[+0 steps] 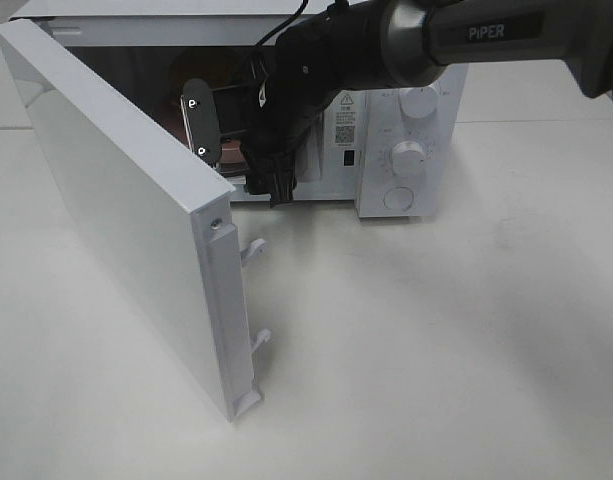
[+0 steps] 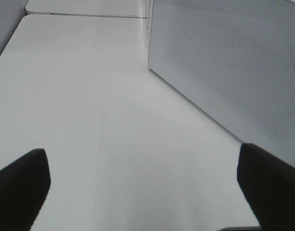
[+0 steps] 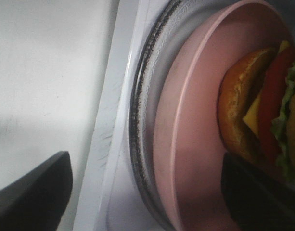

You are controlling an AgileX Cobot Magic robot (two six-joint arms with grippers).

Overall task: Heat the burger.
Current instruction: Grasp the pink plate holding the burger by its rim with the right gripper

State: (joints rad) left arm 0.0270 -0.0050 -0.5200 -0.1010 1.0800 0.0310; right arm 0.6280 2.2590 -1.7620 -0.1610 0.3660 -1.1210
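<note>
- The burger (image 3: 262, 106), a stack of glossy golden-brown bun, red tomato slice, green lettuce frill and yellow cheese, sits on a round pink plate (image 3: 185, 144), which rests on the ridged glass turntable (image 3: 140, 120) inside the white microwave oven (image 1: 406, 150).
- The microwave's wide white door (image 1: 116, 200) stands swung open toward the front of the pale surface (image 1: 436, 350).
- By my judgement the burger is light and soft, and its loose layers would slide apart if squeezed from the sides. The stiff, smooth plate is the safer place to take hold, at its raised rim, though that rim looks slippery.
- The right gripper (image 3: 152, 192) reaches into the oven mouth with its dark fingers spread wide. One finger is over the surface outside the sill and the other lies close by the burger; whether it touches the bun or plate I cannot tell. Nothing is pinched between them.
- The left gripper (image 2: 142, 187) hangs over bare surface beside the oven's open door, its fingers spread fully apart and holding nothing.
- With the burger inside, shutting the door and turning the round dials (image 1: 408, 158) appear to remain.
</note>
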